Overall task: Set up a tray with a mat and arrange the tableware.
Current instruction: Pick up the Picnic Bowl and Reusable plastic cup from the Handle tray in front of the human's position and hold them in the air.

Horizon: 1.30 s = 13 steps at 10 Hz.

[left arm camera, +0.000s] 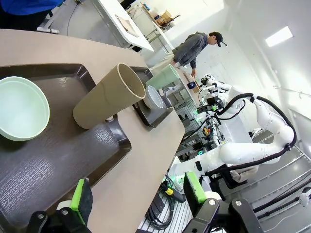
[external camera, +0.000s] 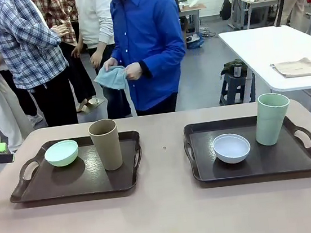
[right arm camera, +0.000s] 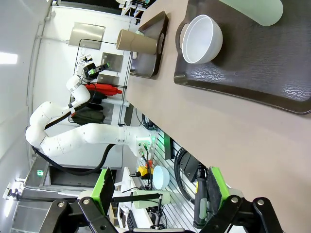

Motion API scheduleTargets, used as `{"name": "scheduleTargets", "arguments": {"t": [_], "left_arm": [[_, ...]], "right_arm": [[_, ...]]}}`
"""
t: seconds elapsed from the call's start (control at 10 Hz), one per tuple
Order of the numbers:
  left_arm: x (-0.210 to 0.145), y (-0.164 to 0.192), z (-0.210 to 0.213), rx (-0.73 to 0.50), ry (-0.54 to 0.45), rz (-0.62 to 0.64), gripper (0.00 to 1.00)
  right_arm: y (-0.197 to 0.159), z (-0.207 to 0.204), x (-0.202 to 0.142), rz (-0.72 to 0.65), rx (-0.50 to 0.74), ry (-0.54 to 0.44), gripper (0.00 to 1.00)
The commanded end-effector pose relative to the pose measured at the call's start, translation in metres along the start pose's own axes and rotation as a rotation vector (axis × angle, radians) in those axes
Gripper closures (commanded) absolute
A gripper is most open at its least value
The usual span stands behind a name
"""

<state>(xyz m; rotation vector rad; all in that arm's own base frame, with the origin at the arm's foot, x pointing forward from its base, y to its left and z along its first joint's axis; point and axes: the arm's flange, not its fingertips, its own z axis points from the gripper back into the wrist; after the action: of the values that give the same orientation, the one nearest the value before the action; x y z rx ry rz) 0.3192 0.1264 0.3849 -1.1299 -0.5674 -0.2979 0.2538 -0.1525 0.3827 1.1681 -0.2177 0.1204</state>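
Tableware [external camera: 61, 153] sits on the left tray [external camera: 56, 183] and a second tray [external camera: 280, 158] right of it, both unlined: early days, I judge. Left pincer [left arm camera: 137, 190] and right pincer [right arm camera: 159, 187] gape empty; next, I'd lift the brown cup [external camera: 105, 144] off.

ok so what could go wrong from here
1. The brown cup is tall and stands close beside the mint bowl on the left tray. The open left gripper might tip the cup when reaching for either.
2. The green cup is just as tall and stands next to the white bowl on the right tray. A nudge could knock it onto the bowl.
3. The person holds a cloth at the far side and may reach into an arm's path.
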Motion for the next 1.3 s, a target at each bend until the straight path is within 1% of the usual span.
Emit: {"name": "scheduleTargets", "arguments": {"t": [0.0, 1.2], "left_arm": [[0.0004, -0.0004, 0.0007, -0.006, -0.009, -0.002, 0.00], [0.0004, -0.0004, 0.0007, -0.006, -0.009, -0.002, 0.00]], "right_arm": [[0.0003, 0.0004, 0.0000, 0.001, 0.013, -0.005, 0.00], [0.0003, 0.0004, 0.0000, 0.001, 0.013, -0.005, 0.00]]}}
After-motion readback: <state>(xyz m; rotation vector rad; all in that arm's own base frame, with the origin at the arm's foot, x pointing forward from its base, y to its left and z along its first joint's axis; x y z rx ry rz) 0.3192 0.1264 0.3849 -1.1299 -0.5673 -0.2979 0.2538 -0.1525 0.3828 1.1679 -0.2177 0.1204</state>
